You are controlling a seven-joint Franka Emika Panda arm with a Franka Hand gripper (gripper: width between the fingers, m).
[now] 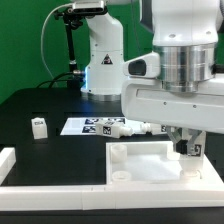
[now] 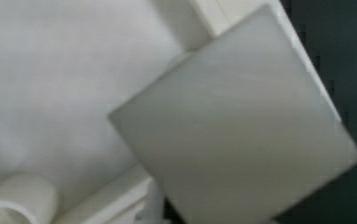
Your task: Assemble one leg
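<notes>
My gripper (image 1: 187,152) is above the near right corner of the white square panel (image 1: 140,166) on the exterior view's right. It is shut on nothing, near a leg (image 1: 184,146), a small post with a dark tag marker that stands upright at that corner. In the wrist view a large blurred grey flat surface (image 2: 237,130) fills the middle, too close to name. The white panel (image 2: 50,100) lies behind it, with a round boss (image 2: 15,205) at its edge. A second leg (image 1: 38,126) stands on the black table at the exterior view's left. A third leg (image 1: 130,128) lies beside the marker board.
The marker board (image 1: 92,127) lies on the table behind the panel. A white rim (image 1: 12,160) runs along the exterior view's left and front edge. The robot base (image 1: 100,60) stands at the back with cables.
</notes>
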